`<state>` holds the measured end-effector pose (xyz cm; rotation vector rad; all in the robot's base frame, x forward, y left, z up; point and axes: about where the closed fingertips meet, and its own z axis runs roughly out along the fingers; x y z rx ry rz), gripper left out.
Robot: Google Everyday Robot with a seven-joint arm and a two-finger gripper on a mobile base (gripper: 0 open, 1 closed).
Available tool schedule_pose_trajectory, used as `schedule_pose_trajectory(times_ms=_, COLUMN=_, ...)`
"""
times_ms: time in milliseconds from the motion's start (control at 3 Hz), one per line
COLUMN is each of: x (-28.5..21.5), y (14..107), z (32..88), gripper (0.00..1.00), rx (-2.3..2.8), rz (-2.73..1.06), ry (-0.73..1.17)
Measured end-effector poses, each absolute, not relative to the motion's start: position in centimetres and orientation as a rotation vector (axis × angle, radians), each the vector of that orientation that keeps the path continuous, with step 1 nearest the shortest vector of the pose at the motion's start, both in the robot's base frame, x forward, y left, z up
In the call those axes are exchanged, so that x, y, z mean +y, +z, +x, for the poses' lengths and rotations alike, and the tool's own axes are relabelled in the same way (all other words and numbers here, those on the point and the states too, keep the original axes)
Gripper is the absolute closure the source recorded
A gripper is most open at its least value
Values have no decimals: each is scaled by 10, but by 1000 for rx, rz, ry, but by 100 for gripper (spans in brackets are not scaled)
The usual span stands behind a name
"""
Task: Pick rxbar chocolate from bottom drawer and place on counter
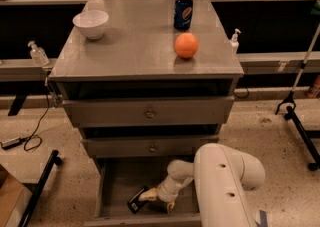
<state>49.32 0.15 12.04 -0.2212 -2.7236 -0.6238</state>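
Observation:
The rxbar chocolate [135, 201], a small black bar, lies flat on the floor of the open bottom drawer [114, 181], near its front. My gripper [158, 200] is down inside this drawer, just right of the bar. Its two pale fingers are spread apart, and the left fingertip [146, 196] touches or nearly touches the bar's right end. The bar is not held. My white arm [220, 186] comes in from the lower right and hides the drawer's right part. The counter [135, 36] is the grey cabinet top above.
On the counter stand a white bowl [90, 23] at back left, a blue Pepsi can [183, 11] at the back and an orange [186, 45] right of centre. Two closed knobbed drawers [149, 113] overhang the bottom drawer. A black stand leg [300, 126] is on the right floor.

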Motion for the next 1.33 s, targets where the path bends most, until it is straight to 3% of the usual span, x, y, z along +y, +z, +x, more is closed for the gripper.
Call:
schedule_pose_trajectory(times_ms=333, x=2, y=122, z=493, gripper=27, rx=-2724, rz=-221, ry=-624)
schedule_pose_trajectory(times_ms=667, x=2, y=124, z=493, gripper=27, rx=-2724, rz=-221, ry=-624)
schedule_pose_trajectory(times_ms=1333, x=22, y=156, z=474, gripper=0, rx=-2832, rz=-93, ry=-639)
